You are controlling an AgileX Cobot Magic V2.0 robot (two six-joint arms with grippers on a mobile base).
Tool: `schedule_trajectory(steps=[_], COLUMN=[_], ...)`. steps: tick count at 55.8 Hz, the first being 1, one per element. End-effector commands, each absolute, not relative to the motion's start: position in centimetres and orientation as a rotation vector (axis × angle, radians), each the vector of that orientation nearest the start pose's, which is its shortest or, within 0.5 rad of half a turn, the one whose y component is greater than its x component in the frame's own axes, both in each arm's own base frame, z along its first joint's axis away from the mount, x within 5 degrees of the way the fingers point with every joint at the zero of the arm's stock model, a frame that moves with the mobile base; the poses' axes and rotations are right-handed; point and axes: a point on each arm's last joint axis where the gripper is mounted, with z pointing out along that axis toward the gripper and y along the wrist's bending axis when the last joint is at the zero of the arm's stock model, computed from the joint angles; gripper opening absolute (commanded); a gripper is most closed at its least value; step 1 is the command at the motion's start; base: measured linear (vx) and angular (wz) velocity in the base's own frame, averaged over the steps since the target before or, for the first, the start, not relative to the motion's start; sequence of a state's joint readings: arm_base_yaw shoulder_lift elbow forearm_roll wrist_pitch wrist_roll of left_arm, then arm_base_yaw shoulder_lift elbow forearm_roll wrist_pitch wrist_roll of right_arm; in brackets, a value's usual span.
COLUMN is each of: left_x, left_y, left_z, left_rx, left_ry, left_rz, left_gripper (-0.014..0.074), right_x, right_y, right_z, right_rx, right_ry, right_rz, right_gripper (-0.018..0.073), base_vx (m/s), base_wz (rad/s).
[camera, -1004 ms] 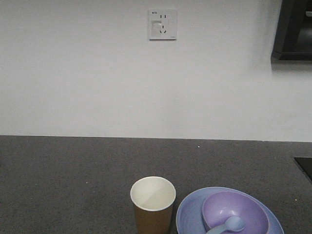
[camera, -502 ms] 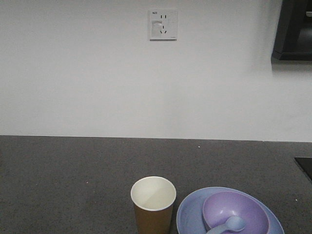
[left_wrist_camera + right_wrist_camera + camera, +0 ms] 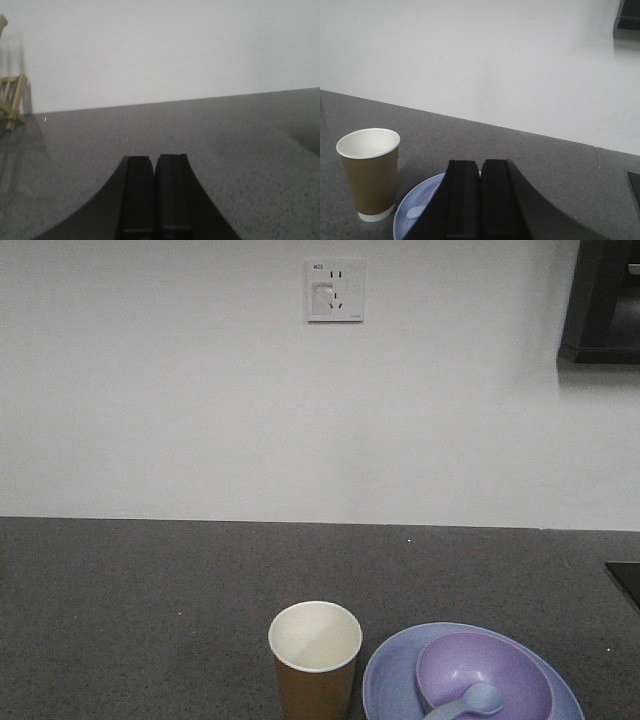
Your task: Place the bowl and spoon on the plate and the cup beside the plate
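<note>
In the front view the brown paper cup [image 3: 315, 662] stands upright on the dark counter, just left of the light blue plate [image 3: 392, 680]. The lavender bowl [image 3: 485, 672] sits on the plate with the pale blue spoon [image 3: 470, 702] lying in it. Neither gripper shows in that view. In the right wrist view my right gripper [image 3: 480, 163] is shut and empty, above the plate [image 3: 417, 197] and hiding most of the bowl. The cup [image 3: 369, 172] stands to its left, and a pale end of the spoon [image 3: 415, 212] peeks out. My left gripper [image 3: 154, 159] is shut and empty over bare counter.
A white wall with a socket [image 3: 334, 289] backs the counter. A black cabinet [image 3: 600, 300] hangs at the top right, and a dark flat object [image 3: 625, 582] lies at the counter's right edge. A wooden frame [image 3: 11, 102] stands at the far left of the left wrist view.
</note>
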State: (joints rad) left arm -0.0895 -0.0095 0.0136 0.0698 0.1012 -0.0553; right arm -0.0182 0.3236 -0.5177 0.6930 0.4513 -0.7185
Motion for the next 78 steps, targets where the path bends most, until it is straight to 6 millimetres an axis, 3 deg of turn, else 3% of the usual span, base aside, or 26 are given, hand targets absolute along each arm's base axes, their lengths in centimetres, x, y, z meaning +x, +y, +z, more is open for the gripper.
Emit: schedule_trajectory(steps=[1, 61, 69, 78], left_x=[5.5, 5.5, 5.5, 5.5], left_y=[-0.3, -0.3, -0.3, -0.3], left_z=[21.1, 21.2, 21.2, 21.2], left_rx=[0.032, 0.029, 0.029, 0.029], left_ry=[1.494, 1.486, 1.486, 1.486], left_rz=[-0.057, -0.053, -0.053, -0.053], left_gripper=[0.0, 0.0, 0.0, 0.0], right_x=[6.7, 6.9, 8.2, 9.2], right_y=[2.1, 2.2, 1.9, 0.8], right_z=[34.7, 34.7, 33.7, 31.1], right_rx=[-0.222, -0.19, -0.144, -0.03], right_ry=[1.554, 1.555, 1.611, 1.716], right_rz=[0.143, 0.185, 0.185, 0.109], right_gripper=[-0.0008, -0.0008, -0.0008, -0.0008], base_vx=[0.0, 0.0, 0.0, 0.0], base_wz=[0.0, 0.0, 0.0, 0.0])
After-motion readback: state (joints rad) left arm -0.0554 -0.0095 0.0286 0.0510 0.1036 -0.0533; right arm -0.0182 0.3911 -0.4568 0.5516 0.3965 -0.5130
